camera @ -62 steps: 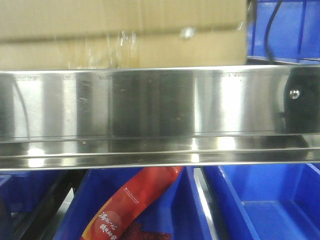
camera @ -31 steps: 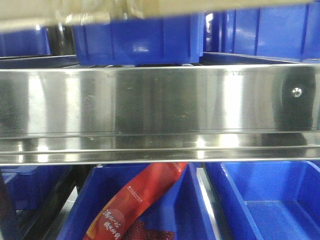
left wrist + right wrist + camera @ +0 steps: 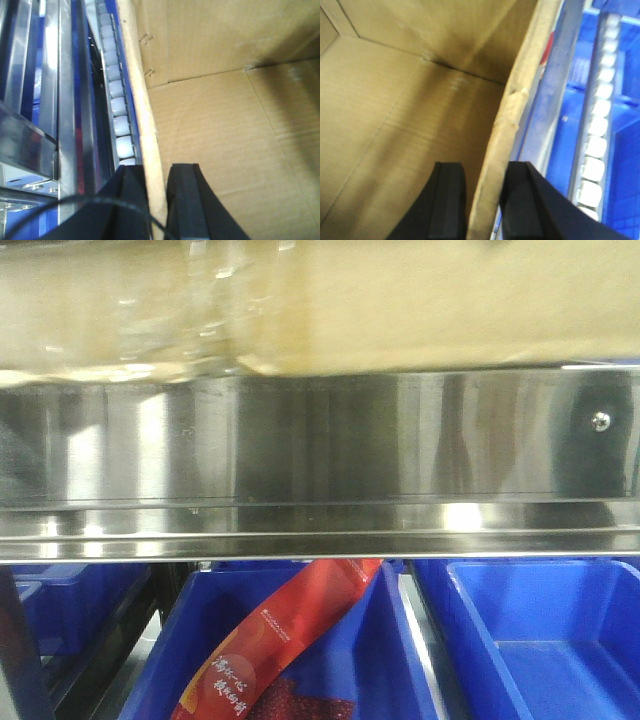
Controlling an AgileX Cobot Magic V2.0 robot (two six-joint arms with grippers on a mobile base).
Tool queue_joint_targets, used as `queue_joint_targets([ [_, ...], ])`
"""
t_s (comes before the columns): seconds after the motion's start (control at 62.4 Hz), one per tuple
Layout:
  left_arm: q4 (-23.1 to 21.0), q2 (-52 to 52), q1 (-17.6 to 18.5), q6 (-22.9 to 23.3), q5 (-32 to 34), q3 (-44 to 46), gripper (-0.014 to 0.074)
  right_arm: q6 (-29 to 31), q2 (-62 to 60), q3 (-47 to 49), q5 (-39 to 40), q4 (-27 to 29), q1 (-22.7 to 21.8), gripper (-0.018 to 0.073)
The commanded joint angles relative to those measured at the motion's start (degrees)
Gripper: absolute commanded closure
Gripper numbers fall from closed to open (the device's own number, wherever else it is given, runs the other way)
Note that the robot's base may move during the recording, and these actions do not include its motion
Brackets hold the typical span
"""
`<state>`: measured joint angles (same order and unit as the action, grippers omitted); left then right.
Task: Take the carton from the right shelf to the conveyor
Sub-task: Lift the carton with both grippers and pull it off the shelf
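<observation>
Large plain brown corrugated cardboard carton (image 3: pixel 400 300), just above the shiny stainless-steel shelf rail (image 3: pixel 320 440), only cardboard floor showing inside. Below, middle blue plastic bin (image 3: pixel 215 615) holding a red printed packet (image 3: pixel 290 625); right blue bin (image 3: pixel 560 610) beside it. Black left gripper (image 3: pixel 157 175) clamped on one carton wall, black right gripper (image 3: pixel 482 172) on another.

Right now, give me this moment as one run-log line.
left gripper: shut on carton wall | right gripper: shut on carton wall | carton: above right shelf rail | conveyor: in view
</observation>
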<state>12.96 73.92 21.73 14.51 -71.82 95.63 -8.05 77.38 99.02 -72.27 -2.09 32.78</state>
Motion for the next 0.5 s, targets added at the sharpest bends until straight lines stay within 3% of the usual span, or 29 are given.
queue_joint_targets([
  [0.0,0.84,-0.7,0.38,-0.56,1.86,0.02,0.0612,1.51,-1.05,0.26,2.31,0.78,0.3,0.0627],
  [0.481,0.84,-0.7,0.28,-0.56,1.86,0.02,0.0612,1.51,-1.05,0.23,6.11,0.78,0.3,0.0627],
])
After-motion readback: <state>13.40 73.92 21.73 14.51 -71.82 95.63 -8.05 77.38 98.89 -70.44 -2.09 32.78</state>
